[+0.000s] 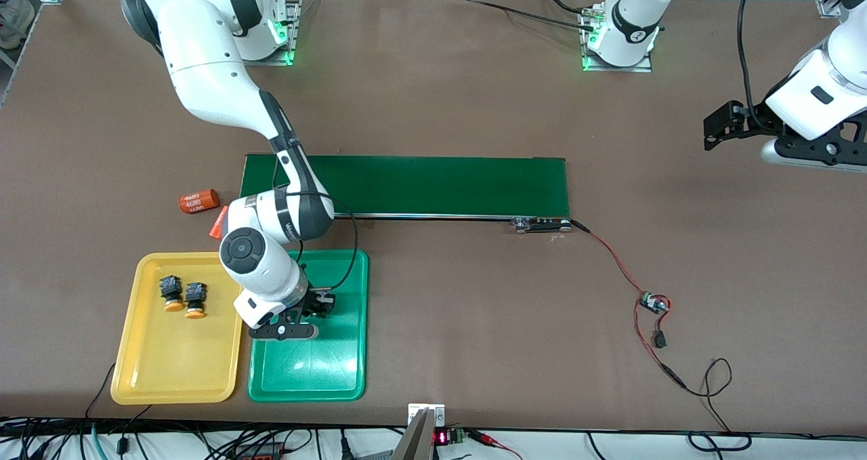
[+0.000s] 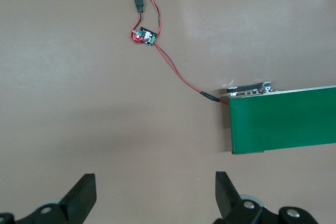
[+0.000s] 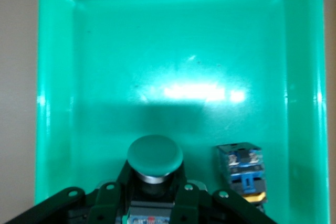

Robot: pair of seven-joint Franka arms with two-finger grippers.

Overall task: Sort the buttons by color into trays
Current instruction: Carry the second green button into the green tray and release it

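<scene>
A green button [image 3: 155,156] sits between the right gripper's [image 3: 153,195] fingers [image 3: 185,196], down in the green tray [image 1: 339,379]; the fingers lie against its body, a grip on it. Beside it in the same tray lies another button [image 3: 241,171], black and blue, its cap hidden. The right gripper shows in the front view [image 1: 318,305] low over the part of that tray farthest from the front camera.

Two orange-capped buttons [image 1: 171,292] [image 1: 195,299] lie side by side in the yellow tray [image 1: 152,379], which is close beside the green one toward the right arm's end of the table.

An orange cylinder [image 1: 198,201] farther from the camera than the yellow tray carries white print reading about "4680". A second orange piece [image 1: 217,230] peeks out by the arm.

The belt [image 1: 433,185] lies farther from the camera than the trays, a red wire [image 1: 609,253] leading to a small board [image 1: 653,303].

The left gripper [image 2: 155,195] waits, fingers wide apart and empty, over bare table [image 2: 79,103] near the belt's end [image 2: 283,124].
</scene>
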